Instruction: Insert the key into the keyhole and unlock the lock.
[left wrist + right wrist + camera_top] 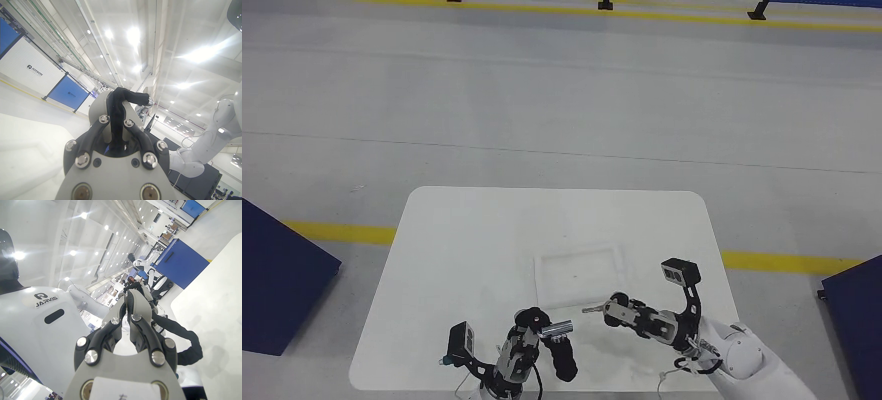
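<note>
Lock [560, 326] and key [593, 308] hang just apart above the near edge of the white surface [462, 260], each carried by one arm of the robot. On the left, the left claw [542, 332] is clenched on the black fabric sleeve of the chrome lock, holding it roughly level with one end turned toward the other arm. Beyond the gap, toward the middle of the surface, lies a clear shallow tray [580, 251]. To the right, the right claw [610, 309] is pinched tight on the key's head, with the blade pointing at the lock.

The step in hand looks like lining up. The key is close to the lock's end but not in it, and its tip seems to sit slightly to the far side of the lock's axis. The keyhole cannot be made out from here. The next move would call for a small sideways correction and a straight push along the lock's length. A turn of the key follows, while the left claw holds the body firm against the twist.

No writing can be made out on lock or key. A white panel [34, 72] and a blue panel [69, 93] across the hall each carry a company mark.
</note>
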Robot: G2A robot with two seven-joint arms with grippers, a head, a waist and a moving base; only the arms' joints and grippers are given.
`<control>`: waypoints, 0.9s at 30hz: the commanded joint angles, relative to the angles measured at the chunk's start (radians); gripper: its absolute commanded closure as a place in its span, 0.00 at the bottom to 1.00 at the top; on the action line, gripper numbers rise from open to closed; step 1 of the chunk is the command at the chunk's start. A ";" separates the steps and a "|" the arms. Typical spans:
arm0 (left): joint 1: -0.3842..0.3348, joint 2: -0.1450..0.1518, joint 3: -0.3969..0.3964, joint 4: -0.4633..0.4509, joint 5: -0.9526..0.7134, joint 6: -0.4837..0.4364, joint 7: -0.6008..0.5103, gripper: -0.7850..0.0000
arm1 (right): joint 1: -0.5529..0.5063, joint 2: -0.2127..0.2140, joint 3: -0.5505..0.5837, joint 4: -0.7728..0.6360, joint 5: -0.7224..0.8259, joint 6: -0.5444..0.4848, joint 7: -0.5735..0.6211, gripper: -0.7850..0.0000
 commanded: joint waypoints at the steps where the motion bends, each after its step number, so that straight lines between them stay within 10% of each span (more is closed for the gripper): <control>1: 0.000 0.000 0.000 0.000 0.000 0.000 0.000 1.00 | -0.009 0.001 0.005 -0.014 0.002 0.025 -0.001 1.00; 27: 0.000 0.000 0.000 0.000 0.000 0.000 0.000 1.00 | -0.053 0.003 0.051 -0.123 0.006 0.257 0.000 1.00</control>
